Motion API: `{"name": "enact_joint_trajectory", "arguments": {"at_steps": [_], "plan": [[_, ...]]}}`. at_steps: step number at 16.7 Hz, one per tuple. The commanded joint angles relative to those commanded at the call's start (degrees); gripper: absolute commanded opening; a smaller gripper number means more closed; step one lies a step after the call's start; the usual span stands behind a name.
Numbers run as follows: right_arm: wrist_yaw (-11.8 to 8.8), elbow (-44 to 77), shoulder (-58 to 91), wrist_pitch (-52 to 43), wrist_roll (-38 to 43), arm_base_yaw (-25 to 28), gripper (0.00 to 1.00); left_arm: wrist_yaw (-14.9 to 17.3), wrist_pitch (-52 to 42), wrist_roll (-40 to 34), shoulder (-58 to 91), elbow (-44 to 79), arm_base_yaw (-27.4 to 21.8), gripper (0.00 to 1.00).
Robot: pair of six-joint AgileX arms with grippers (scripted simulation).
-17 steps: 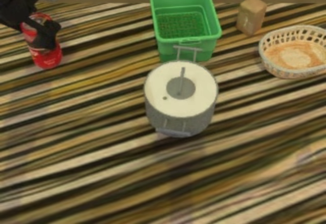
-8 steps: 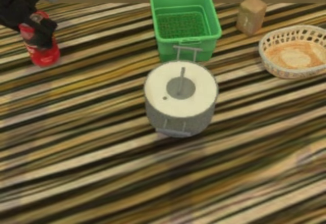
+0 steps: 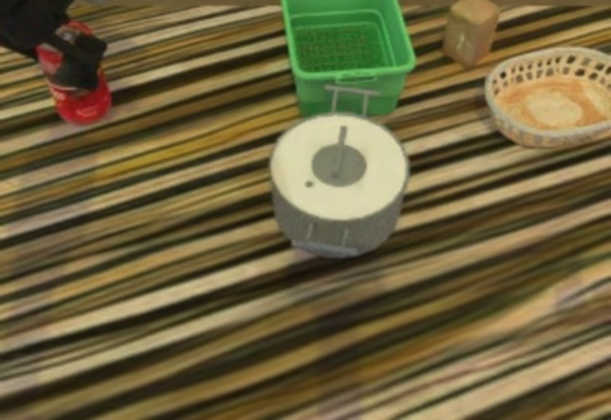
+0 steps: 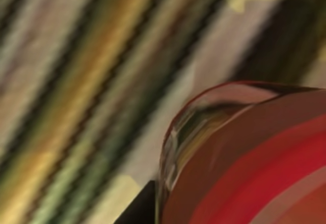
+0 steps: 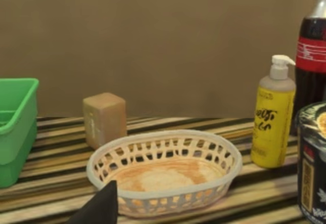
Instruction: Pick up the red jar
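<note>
Striped table (image 3: 191, 277), seen from above. At its centre stands a white-topped pot (image 3: 339, 184) with a grey knob. Just behind the pot is a green basket (image 3: 346, 38). At the right edge lies a wicker tray (image 3: 552, 95), with a tan box (image 3: 470, 27) between tray and basket, at the far edge. The right wrist view adds a yellow pump bottle (image 5: 272, 114) and a dark cola bottle (image 5: 310, 56) beyond the tray. The red jar (image 3: 78, 91) is upright at the far left of the table. The left gripper (image 3: 69, 52) sits over the jar's top, its dark fingers closed against the jar's upper part. In the left wrist view the jar fills the near field. Whether the jar touches the table cannot be told. Of the right gripper (image 5: 99, 208), only one dark fingertip shows, so its opening cannot be told.
</note>
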Motion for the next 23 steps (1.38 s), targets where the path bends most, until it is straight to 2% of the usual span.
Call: {"name": "enact_joint_trajectory", "arguments": {"at_steps": [11,19,23], "plan": [[0.0,0.0,0.0,0.0,0.0,0.0,1.0,-0.07,0.09,0.08,-2.31,-2.23,0.41,0.0],[0.0,0.0,0.0,0.0,0.0,0.0,1.0,-0.2,0.17,0.63,-26.07,-26.32,1.88,0.0],[0.0,0.0,0.0,0.0,0.0,0.0,1.0,-0.22,0.14,0.83,-31.29,-31.5,2.34,0.0]]}}
